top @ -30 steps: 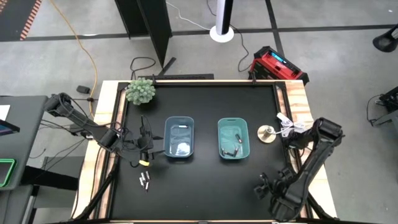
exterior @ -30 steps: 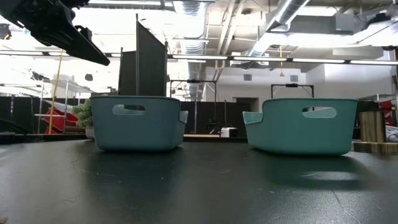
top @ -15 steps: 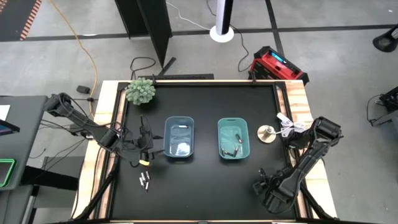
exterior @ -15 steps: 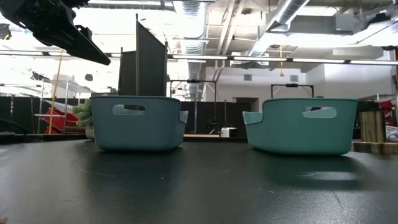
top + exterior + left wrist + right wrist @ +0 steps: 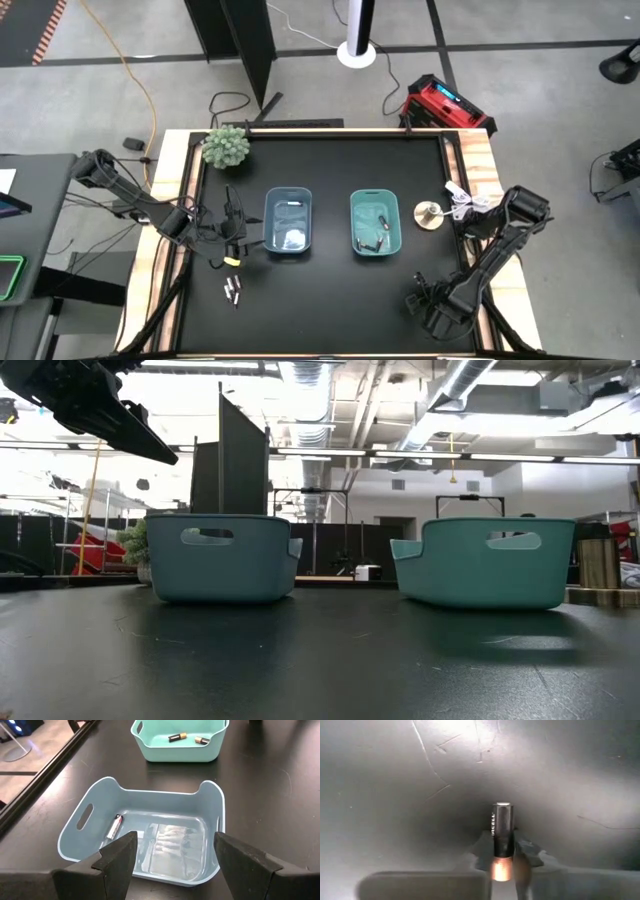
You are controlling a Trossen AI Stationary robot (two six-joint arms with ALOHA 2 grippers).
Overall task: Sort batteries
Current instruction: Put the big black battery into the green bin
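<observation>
My right gripper (image 5: 425,305) is down at the table near its near right corner, shut on a dark battery (image 5: 502,827) with a coppery end. My left gripper (image 5: 172,865) hangs open above the blue bin (image 5: 289,222), at that bin's left side. One whitish battery (image 5: 114,826) lies on that bin's floor. A few dark batteries (image 5: 176,737) lie in the teal bin (image 5: 375,223). A few loose batteries (image 5: 232,290) lie on the table near the front left. My right gripper pinches the dark battery between its two fingers (image 5: 526,854), on its long sides near the coppery end (image 5: 501,862). The fingers come from above, pointing down at the table. The battery lies flat against the black table top.
A green plant (image 5: 226,146) stands at the far left corner. A small round brass-coloured thing (image 5: 429,213) sits right of the teal bin. Both bins stand side by side mid-table (image 5: 222,555) (image 5: 490,560). The table top (image 5: 330,300) is black.
My right arm has swung its gripper a little toward the table's left and near edge and lower onto the table.
</observation>
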